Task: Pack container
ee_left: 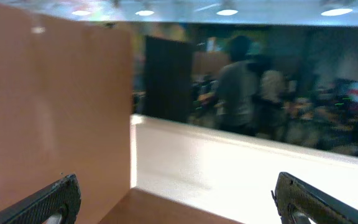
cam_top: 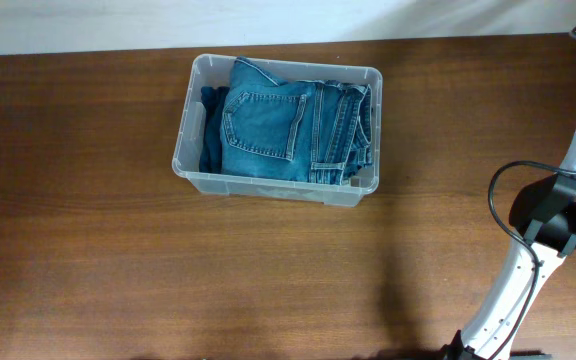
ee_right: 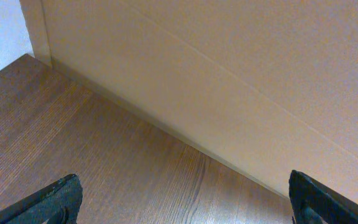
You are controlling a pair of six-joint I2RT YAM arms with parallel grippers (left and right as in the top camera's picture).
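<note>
The clear plastic container sits on the wooden table at the back centre in the overhead view. Folded blue jeans fill it, back pocket up, with a darker blue fabric along its left side. My right arm is at the table's right edge, far from the container; its gripper is open and empty over bare wood. My left arm is outside the overhead view; its gripper is open and empty, facing a wall and a room beyond.
A white wall runs along the table's back edge. A tan panel stands close in front of the right gripper. A black cable loops beside the right arm.
</note>
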